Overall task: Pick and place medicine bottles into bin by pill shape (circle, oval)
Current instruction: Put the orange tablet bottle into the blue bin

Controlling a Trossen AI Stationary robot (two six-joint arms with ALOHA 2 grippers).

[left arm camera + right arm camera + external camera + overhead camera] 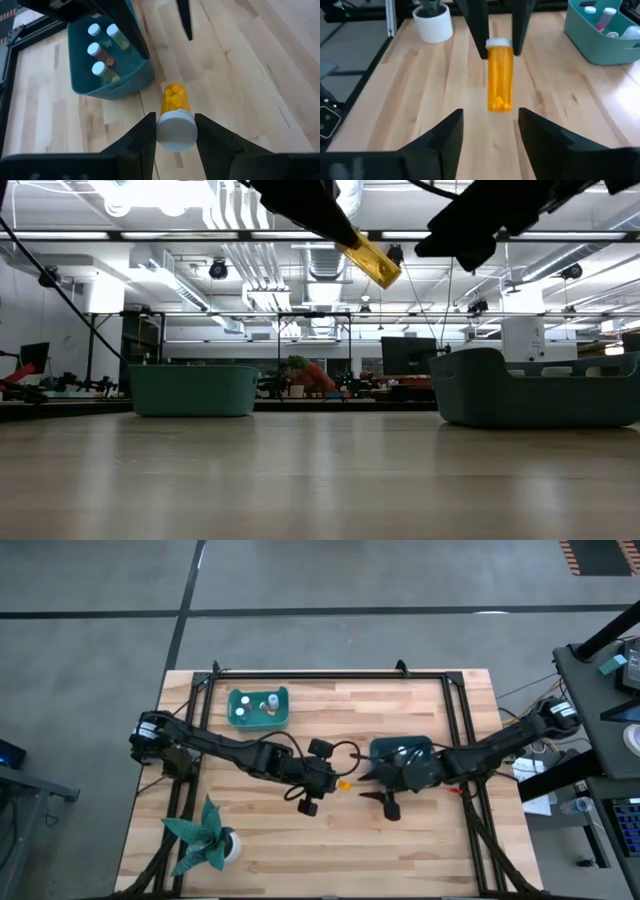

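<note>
An orange pill bottle with a white cap hangs over the table's middle, held by my left gripper. It also shows in the low view, high above the tabletop. My right gripper is open and empty. It faces the bottle's bottom end from the table's right side, a short way off, and also shows in the high view. A teal tray at the far left holds a few small bottles. A second teal bin under the right arm holds several. My left gripper pinches the bottle's white cap between its two fingers, one on each side. The fingers come from the table's left side and lie along the bottle. The bottle is lifted clear, and its orange body points away toward the right gripper, tilted a little down.
A teal paper plant in a white pot stands at the near left. A black frame runs around the table's far edge and its sides. Bare wood lies along the near edge.
</note>
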